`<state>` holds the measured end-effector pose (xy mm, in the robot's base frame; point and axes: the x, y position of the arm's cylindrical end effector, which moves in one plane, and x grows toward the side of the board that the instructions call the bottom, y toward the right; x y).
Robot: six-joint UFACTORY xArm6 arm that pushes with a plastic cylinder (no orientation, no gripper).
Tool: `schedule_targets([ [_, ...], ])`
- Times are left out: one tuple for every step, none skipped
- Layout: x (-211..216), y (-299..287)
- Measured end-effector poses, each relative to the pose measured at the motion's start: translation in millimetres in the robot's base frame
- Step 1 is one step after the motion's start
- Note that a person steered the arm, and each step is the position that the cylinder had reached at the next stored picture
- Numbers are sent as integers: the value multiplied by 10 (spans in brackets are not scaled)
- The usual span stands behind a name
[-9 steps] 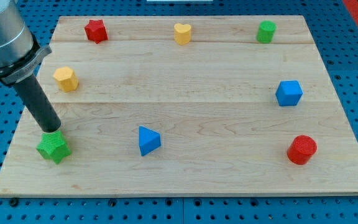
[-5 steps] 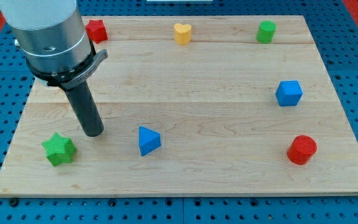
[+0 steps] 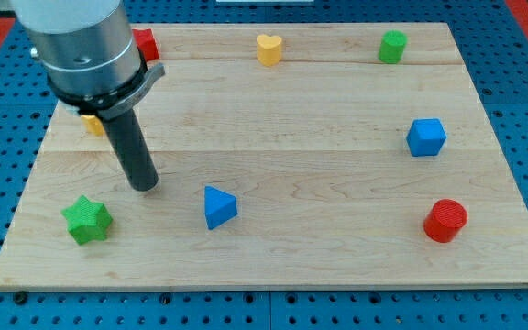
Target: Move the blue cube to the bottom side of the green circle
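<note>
The blue cube (image 3: 426,137) sits near the board's right edge, halfway down. The green circle (image 3: 393,46), a short green cylinder, stands at the view's top right, well above the cube. My tip (image 3: 145,186) rests on the board at the left, far from both. It is above and right of the green star (image 3: 87,220) and left of the blue triangle (image 3: 218,207).
A red cylinder (image 3: 445,220) lies at the bottom right, below the blue cube. A yellow heart (image 3: 268,49) sits at the top middle. A red block (image 3: 145,42) and a yellow block (image 3: 93,124) are partly hidden behind my arm at the top left.
My tip has left the green star and moved right and slightly up, mostly in the first interval. The arm now covers most of the yellow block. No block has moved except the green star, which shifted slightly right.
</note>
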<state>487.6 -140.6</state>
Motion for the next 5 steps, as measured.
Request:
schedule_targets([
  [-160, 499],
  [-160, 1323],
  [-72, 2409],
  [-37, 3229],
  [-452, 3732],
])
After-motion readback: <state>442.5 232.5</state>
